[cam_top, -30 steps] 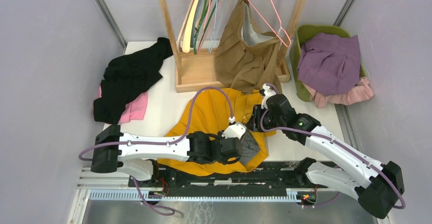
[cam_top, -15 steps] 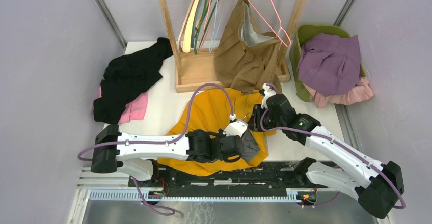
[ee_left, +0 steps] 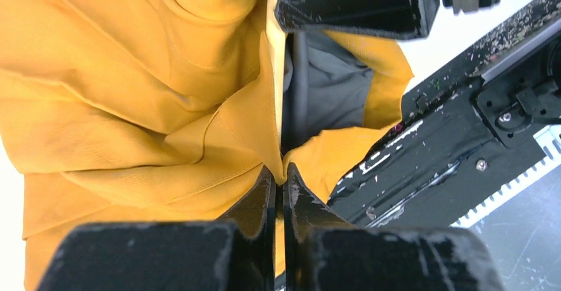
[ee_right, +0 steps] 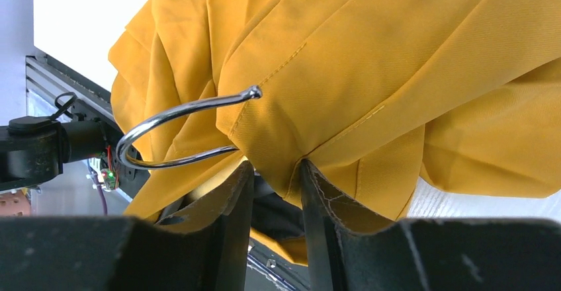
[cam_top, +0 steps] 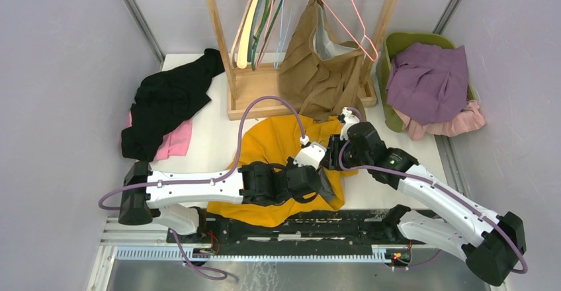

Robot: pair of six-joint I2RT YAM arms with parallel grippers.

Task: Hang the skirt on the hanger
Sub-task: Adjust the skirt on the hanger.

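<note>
The mustard-yellow skirt (cam_top: 274,149) lies bunched on the table between the two arms. My left gripper (cam_top: 324,188) is shut on a fold of its edge, seen in the left wrist view (ee_left: 281,175) with yellow cloth (ee_left: 132,106) pinched between the fingers and grey lining (ee_left: 331,86) beyond. My right gripper (cam_top: 331,152) is close above it. In the right wrist view its fingers (ee_right: 274,172) straddle a cloth-covered fold of the skirt (ee_right: 397,53) where the hanger's chrome hook (ee_right: 172,116) comes out. The rest of the hanger is mostly hidden under cloth.
A wooden rack (cam_top: 255,96) stands behind, holding several hangers (cam_top: 258,20), a brown garment (cam_top: 317,66) and a pink wire hanger (cam_top: 344,20). A green basket (cam_top: 397,40) holds purple and pink clothes at the right. Black and pink clothes (cam_top: 169,106) lie at the left. A black rail (ee_left: 450,125) runs along the near edge.
My left gripper has moved away from the near edge toward the right gripper, carrying the skirt's edge with it. The grey lining is now partly covered. The right arm has barely moved.
</note>
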